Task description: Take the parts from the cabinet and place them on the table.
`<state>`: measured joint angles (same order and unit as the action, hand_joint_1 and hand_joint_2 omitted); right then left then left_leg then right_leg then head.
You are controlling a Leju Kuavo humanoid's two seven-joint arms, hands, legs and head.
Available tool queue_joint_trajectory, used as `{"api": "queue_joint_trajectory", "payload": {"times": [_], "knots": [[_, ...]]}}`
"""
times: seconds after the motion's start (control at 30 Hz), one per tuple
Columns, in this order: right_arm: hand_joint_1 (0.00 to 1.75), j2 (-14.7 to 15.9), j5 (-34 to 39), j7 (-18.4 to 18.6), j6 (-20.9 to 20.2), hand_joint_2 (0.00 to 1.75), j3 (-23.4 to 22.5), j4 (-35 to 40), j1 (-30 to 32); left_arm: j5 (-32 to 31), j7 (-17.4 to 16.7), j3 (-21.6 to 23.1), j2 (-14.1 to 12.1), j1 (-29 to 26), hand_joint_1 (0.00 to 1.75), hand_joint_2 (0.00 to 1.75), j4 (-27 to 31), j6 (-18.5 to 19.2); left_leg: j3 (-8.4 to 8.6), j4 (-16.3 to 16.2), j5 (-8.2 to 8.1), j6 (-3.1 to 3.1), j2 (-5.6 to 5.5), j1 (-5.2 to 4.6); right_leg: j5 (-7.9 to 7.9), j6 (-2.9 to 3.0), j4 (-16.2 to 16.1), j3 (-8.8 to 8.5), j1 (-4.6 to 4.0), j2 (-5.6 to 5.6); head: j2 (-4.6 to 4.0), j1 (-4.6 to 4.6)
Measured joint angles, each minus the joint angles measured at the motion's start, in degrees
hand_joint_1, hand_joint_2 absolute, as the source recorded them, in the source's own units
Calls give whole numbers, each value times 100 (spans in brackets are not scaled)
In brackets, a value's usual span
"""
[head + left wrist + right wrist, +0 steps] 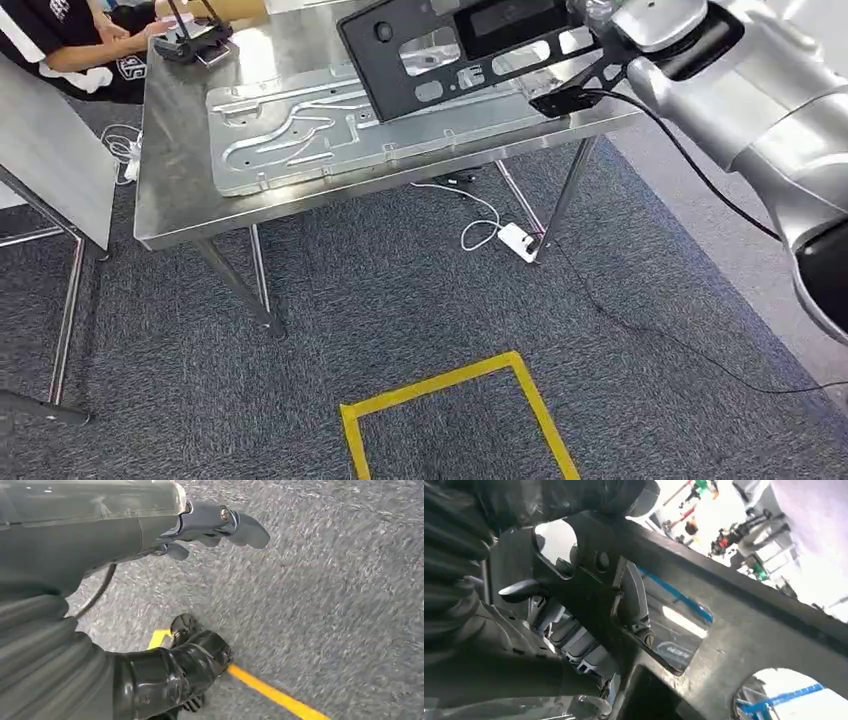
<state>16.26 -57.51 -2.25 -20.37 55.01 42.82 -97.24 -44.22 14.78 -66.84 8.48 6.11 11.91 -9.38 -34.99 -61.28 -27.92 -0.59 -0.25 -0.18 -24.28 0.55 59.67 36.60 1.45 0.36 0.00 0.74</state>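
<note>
The right hand is gripping a flat black plastic panel with cut-out openings, its fingers hooking through one of the openings and pressing on the panel's face. From the head view, the panel is hanging tilted just beyond the silver right arm, above the far right part of the shiny steel bench, over the end of a large grey stamped sheet-metal plate that is lying flat on the bench. A person in a black shirt is sitting at the far left corner of the bench, well apart from the right hand. The left hand is hanging over grey carpet, holding nothing, fingers loosely apart, with yellow floor tape nearby.
</note>
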Motion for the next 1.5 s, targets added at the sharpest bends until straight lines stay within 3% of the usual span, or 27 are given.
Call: {"api": "queue_joint_trajectory", "payload": {"times": [0.1, 0.13, 0.17, 0.2, 0.27, 0.33, 0.47, 0.53, 0.6, 0.63, 0.67, 0.7, 0.73, 0.8, 0.83, 0.93, 1.0, 1.03, 1.07, 1.13, 1.17, 1.2, 1.23, 1.3, 1.33, 1.47, 1.5], "knots": [[175, 2, 0, -11, -6, 175, 0, 0, 12, 0, 0, -24, -11, -1, 0, 175, 0, -11, -650, -1280, -514, 89, -1, 54, -56, 53, -6, -66, -1, 0, -2, 2], [175, 2, 0, -11, -7, 175, 0, 0, 28, 0, 0, -31, -13, -1, 0, 175, 0, -11, -809, -1509, -518, 103, -1, 66, -78, 49, -2, -89, 2, 5, -2, 4], [175, 2, 0, -11, -7, 175, 0, 0, 38, 2, 0, -33, -11, -2, 0, 175, 0, -11, -838, -1468, -383, 115, 0, 79, -102, 42, 1, -120, 7, 10, -2, 2], [175, 2, 0, -13, -7, 175, 0, 0, 40, 0, 0, -33, -11, -4, 0, 175, 0, -11, -748, -1181, -139, 119, 3, 90, -130, 35, 5, -155, 11, 13, -2, 2], [175, 2, 0, -11, -7, 175, 0, 2, 33, 0, 0, -33, -13, -4, 0, 175, 0, -11, -302, -125, 507, 98, 9, 99, -204, -2, 4, -261, 21, 12, 0, 2], [175, 4, 0, -11, -7, 175, 0, -2, 19, 0, 2, -39, -13, -16, 0, 175, 0, -13, -155, 195, 465, 59, 1, 43, -223, -48, -5, -256, 1, 16, -2, 2], [175, 11, 2, -11, -4, 175, -2, -7, 40, -2, 7, -44, -13, 3, 0, 175, 0, -15, -105, 266, 388, -39, 4, 25, -212, -168, -88, -279, 7, 17, 0, 2], [175, 63, 2, -11, 0, 175, -7, -11, 42, -15, 7, -59, -13, -18, 0, 175, 0, -24, 11, 395, 403, -95, 12, 64, -367, -193, 175, -177, 15, -9, -2, -4], [175, 63, 2, -11, 4, 175, -7, -11, 30, -17, 7, -72, -13, 2, 0, 175, 0, -31, 40, 381, 363, -161, 15, 45, -740, -187, 1118, 337, -14, -8, 0, -2], [175, 63, 2, -13, 4, 175, -7, -13, 40, -17, 4, -77, -13, 8, 0, 175, 0, -31, 54, 364, 332, -186, 14, 29, -835, -183, 1544, 602, -19, -8, -2, -2], [175, 66, 2, -13, 2, 175, -7, -15, 59, -22, 4, -79, -13, 10, 0, 175, 0, -35, 74, 342, 301, -198, 10, 17, -793, -174, 1725, 759, -18, -8, 0, -2], [175, 66, 2, -13, 4, 175, -7, -15, 78, -22, 4, -83, -15, 9, 0, 175, 0, -42, 106, 318, 261, -198, -1, 11, -592, -156, 1584, 753, -18, -9, -2, 0], [175, 66, 2, -13, 4, 175, -7, -15, 81, -24, 4, -92, -15, 3, 0, 175, 0, -46, 139, 295, 222, -196, -15, 4, -321, -131, 1236, 620, -20, -9, 0, -2], [175, 70, 2, -11, 9, 175, -18, -15, 74, -26, 4, -107, -11, -8, 0, 175, 0, -46, 197, 251, 130, -182, -24, -10, 185, -55, 233, 237, -41, -15, -2, -2], [175, 70, 2, -7, 13, 175, -20, -15, 68, -26, 4, -118, 0, -2, 0, 175, 0, -46, 178, 238, 110, -162, -24, -35, 88, -41, 199, 141, -88, -26, -2, 0], [175, 57, 2, -11, 17, 175, -20, -18, 78, -33, 4, -129, 0, 17, 0, 175, 0, -46, 165, 259, 107, -101, -16, -16, 43, -9, 79, 126, -122, -8, -2, 0], [175, 57, 2, -11, 22, 175, -24, -15, 76, -33, 4, -129, -4, 21, 0, 175, 0, -46, 155, 251, 48, -50, -13, -30, 60, 20, -11, 56, -34, -13, 0, 0], [175, 55, 2, -11, 24, 175, -28, -15, 67, -33, 7, -129, 7, 16, 0, 175, 0, -46, 108, 49, -60, -3, -1, -17, 48, 46, -35, 7, -38, -17, 0, 0], [175, 55, 2, -2, 24, 175, -33, -24, 66, -33, 7, -131, 4, 18, 0, 175, 0, -46, -51, -301, -223, 23, -1, 4, 33, 69, -38, -13, -37, -20, 0, -2], [175, 42, 2, -4, 22, 175, -33, -24, 82, -33, 13, -135, -2, 16, 0, 175, 0, -46, -543, -1218, -540, 76, -2, 40, -13, 99, -37, -57, -43, -18, -2, 0], [175, 37, 2, -2, 20, 175, -33, -26, 94, -33, 13, -136, -2, 16, 0, 175, 0, -46, -727, -1469, -549, 87, -2, 48, -31, 97, -32, -76, -42, -11, -2, 2], [175, 35, 2, -2, 20, 175, -33, -24, 97, -33, 15, -136, -2, 15, 0, 175, 0, -46, -761, -1418, -414, 94, -1, 54, -52, 95, -29, -102, -40, -6, 0, 2], [175, 33, 2, 0, 20, 175, -33, -24, 96, -35, 15, -138, -2, 15, 0, 175, 0, -44, -660, -1106, -147, 89, 0, 58, -79, 88, -26, -140, -41, -2, -2, 2], [175, 31, -2, 7, 20, 175, -37, -24, 84, -55, 24, -136, -2, 15, 0, 175, 0, -44, -245, -113, 447, 35, 1, 55, -136, 70, -26, -235, -49, -2, -2, 2], [175, 33, -9, 7, 15, 175, -37, -26, 70, -74, 31, -138, -13, 10, 0, 175, 0, -44, -85, 171, 433, -23, -2, 28, -158, 53, -49, -266, -41, -6, -2, -7], [175, 33, -20, 2, 0, 175, -44, -33, 49, -83, 52, -138, -17, 22, 0, 175, 0, -37, -15, 330, 372, -89, 6, -25, -152, -54, -107, -262, -46, -2, 0, 0], [175, 33, -20, 2, 0, 175, -46, -31, 39, -85, 61, -138, -18, 18, 0, 175, 0, -37, 56, 445, 406, -124, 17, 31, -180, -94, -104, -268, -78, -1, 0, 0]]}}
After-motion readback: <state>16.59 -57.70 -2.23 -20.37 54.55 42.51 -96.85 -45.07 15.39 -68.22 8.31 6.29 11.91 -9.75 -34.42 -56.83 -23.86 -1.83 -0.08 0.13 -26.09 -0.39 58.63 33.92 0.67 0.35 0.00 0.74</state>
